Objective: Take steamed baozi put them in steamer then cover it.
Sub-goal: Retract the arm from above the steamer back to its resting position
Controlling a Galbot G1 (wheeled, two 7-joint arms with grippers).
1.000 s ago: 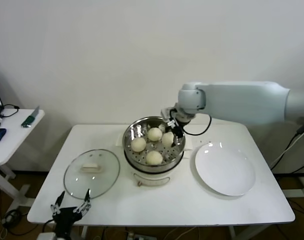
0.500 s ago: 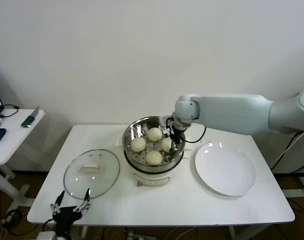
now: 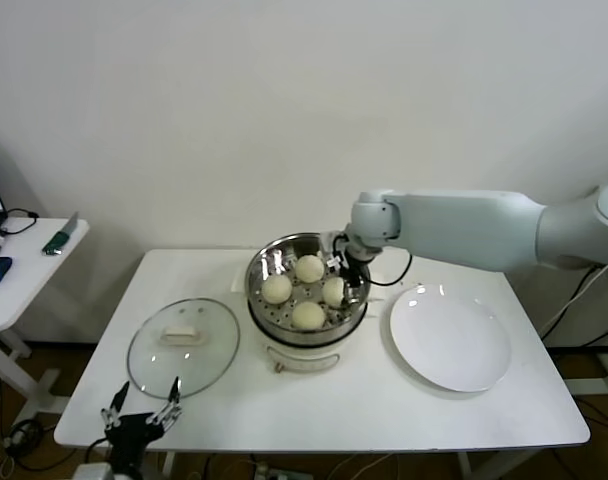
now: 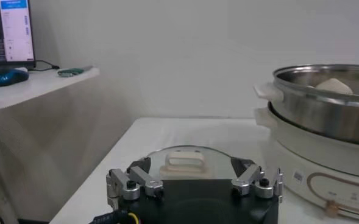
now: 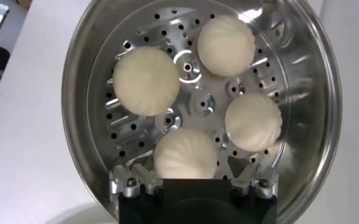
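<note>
The steel steamer stands mid-table on its white pot base. Four baozi lie on its perforated floor: left, back, right and front. My right gripper reaches down inside the steamer's right side, just above the right baozi. In the right wrist view the steamer fills the frame and my right gripper is open, its jaws standing wider than the baozi between them. My left gripper is open and parked low at the table's front left.
The round glass lid with a white handle lies flat left of the steamer; it also shows in the left wrist view. An empty white plate lies to the right. A side desk stands at far left.
My right gripper has come down and inward into the steamer's right side with the fourth baozi, which now rests on the steamer floor. The left arm has not moved.
</note>
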